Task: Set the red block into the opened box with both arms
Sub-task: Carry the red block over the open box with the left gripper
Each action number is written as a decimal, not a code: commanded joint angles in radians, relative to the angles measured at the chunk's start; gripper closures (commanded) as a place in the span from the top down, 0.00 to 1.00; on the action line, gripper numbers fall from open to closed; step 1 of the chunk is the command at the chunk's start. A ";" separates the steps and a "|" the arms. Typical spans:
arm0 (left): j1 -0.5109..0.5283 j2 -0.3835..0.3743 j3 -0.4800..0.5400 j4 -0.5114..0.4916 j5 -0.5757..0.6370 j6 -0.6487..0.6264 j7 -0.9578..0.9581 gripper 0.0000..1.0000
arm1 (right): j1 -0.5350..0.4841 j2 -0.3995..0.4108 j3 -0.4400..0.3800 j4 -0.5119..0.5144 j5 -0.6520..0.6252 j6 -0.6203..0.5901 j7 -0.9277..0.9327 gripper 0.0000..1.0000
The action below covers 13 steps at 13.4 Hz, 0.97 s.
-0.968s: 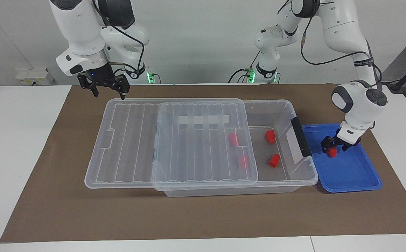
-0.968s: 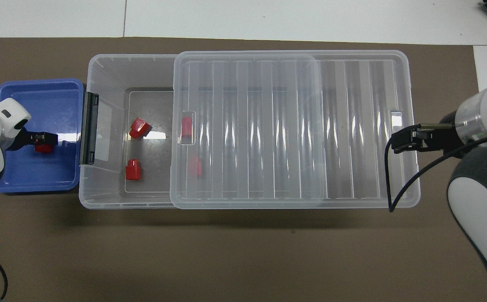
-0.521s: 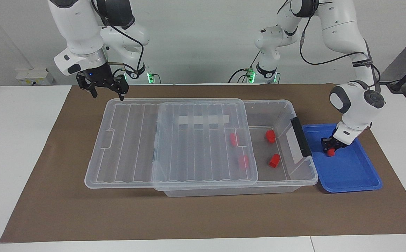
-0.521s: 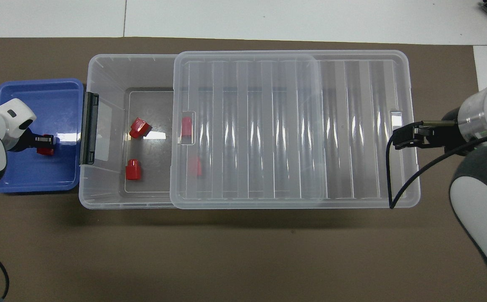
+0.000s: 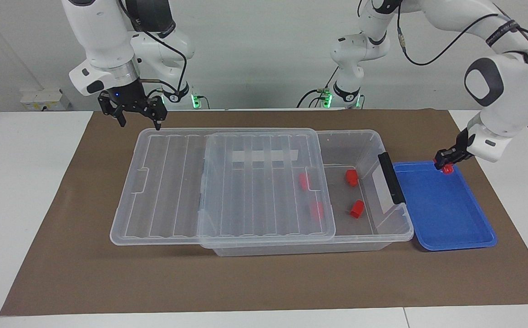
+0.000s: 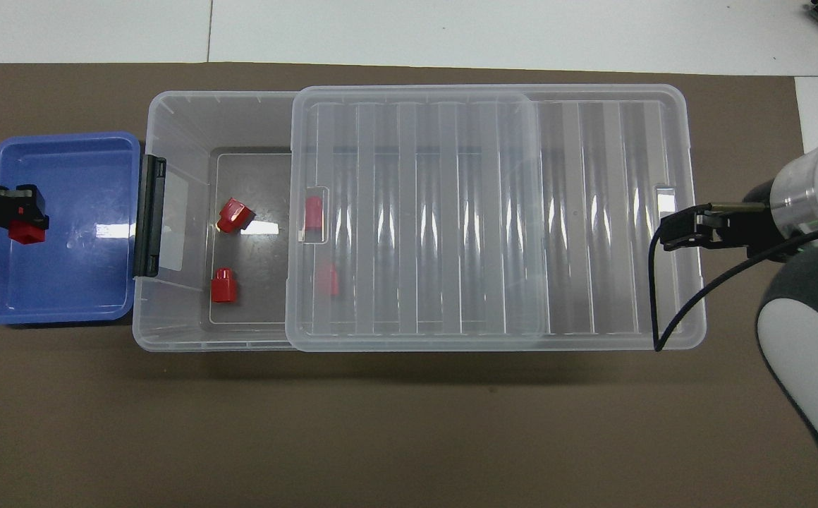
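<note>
While the right gripper [image 5: 139, 119] waits with fingers apart over the lid [image 5: 227, 182] at the right arm's end of the table, the opened box [image 5: 364, 136] holds four red blocks. At the left arm's end, the left gripper [image 5: 446, 160] is clamped on the red block [image 5: 448, 169], raised over the blue tray [image 5: 455, 228].
</note>
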 commanded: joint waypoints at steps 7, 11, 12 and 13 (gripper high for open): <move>-0.323 -0.111 -0.002 -0.292 -0.016 0.380 -0.701 0.00 | 0.008 -0.009 -0.032 -0.008 0.015 -0.004 -0.044 1.00; -0.353 -0.174 -0.002 -0.522 -0.014 0.607 -0.700 0.00 | 0.008 -0.009 -0.032 -0.008 0.015 -0.006 -0.044 1.00; -0.366 -0.171 -0.002 -0.530 -0.014 0.617 -0.698 0.00 | 0.006 -0.010 -0.032 -0.008 0.015 -0.006 -0.044 1.00; -0.375 -0.163 -0.002 -0.530 -0.014 0.632 -0.698 0.00 | 0.006 -0.009 -0.032 -0.008 0.015 -0.006 -0.044 1.00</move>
